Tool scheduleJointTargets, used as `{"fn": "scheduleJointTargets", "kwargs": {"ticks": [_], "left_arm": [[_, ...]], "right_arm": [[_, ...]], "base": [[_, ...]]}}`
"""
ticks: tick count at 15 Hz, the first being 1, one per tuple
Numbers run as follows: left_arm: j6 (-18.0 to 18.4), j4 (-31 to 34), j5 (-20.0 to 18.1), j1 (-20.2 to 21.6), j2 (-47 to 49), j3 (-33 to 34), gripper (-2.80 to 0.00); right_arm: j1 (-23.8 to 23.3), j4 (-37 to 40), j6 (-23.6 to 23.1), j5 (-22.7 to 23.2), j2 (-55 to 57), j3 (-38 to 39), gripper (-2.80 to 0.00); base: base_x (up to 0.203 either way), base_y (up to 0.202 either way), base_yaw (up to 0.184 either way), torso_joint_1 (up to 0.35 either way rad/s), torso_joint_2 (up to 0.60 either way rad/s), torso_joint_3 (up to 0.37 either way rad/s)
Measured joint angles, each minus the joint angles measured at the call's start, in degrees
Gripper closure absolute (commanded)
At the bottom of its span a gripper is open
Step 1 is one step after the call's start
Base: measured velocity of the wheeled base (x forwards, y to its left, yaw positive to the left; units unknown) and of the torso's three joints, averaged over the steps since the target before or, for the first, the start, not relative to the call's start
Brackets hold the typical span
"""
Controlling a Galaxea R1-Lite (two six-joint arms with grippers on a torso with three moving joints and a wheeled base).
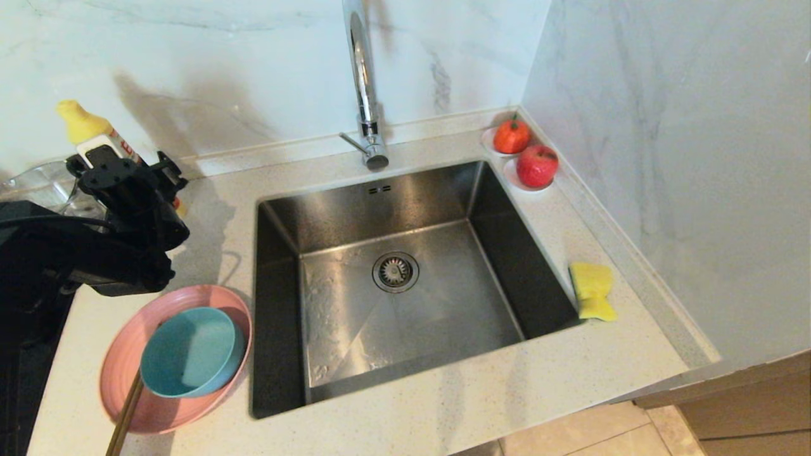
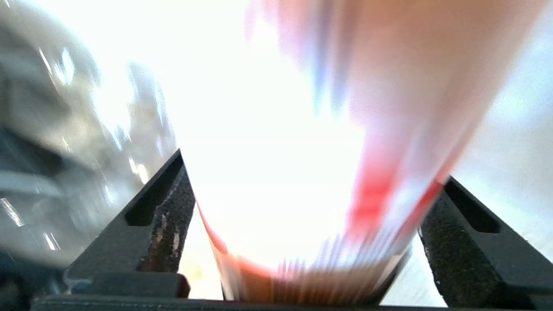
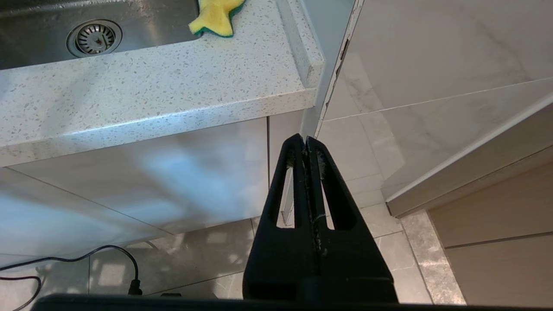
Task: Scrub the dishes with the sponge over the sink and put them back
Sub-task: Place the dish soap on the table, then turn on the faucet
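Observation:
The pink plate (image 1: 130,354) lies on the counter left of the sink (image 1: 443,316), and the teal bowl (image 1: 190,351) sits in it. On the counter right of the sink rests the yellow sponge (image 1: 592,291) (image 3: 216,17), with nothing touching it. My left gripper (image 1: 127,171) (image 2: 314,166) is behind the plate at the back left. Its jaws are open, standing on either side of a yellow-capped bottle (image 1: 89,130) (image 2: 389,129) with a gap on each side. My right gripper (image 3: 305,138) hangs shut and empty above and out beyond the counter's front edge.
A clear glass bowl (image 1: 38,183) (image 2: 65,129) stands beside the bottle. A wooden stick (image 1: 127,411) leans on the plate's near rim. The tall tap (image 1: 364,88) rises behind the sink. Two red fruits (image 1: 512,135) (image 1: 536,165) sit on small dishes in the back right corner.

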Motion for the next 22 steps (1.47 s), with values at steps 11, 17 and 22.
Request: {"fn": "scheduleJointTargets", "kwargs": {"ticks": [11,17,22], "left_arm": [[0.6,16.6,-0.6,-0.5,-27.7,0.1,-2.80],[1.4,31.5,-5.9,-0.8,-45.1,5.1,0.00],[5.8,57.3,-27.0,-1.4,-64.4,15.6,0.00]], "right_arm": [[0.0,0.0,0.0,0.0,0.0,0.0,0.00],[0.0,0.0,0.0,0.0,0.0,0.0,0.00],[0.0,0.0,0.0,0.0,0.0,0.0,0.00]], "base": [[0.000,0.000,0.000,0.000,0.00,0.000],[0.000,0.000,0.000,0.000,0.00,0.000],[0.000,0.000,0.000,0.000,0.00,0.000]]}}
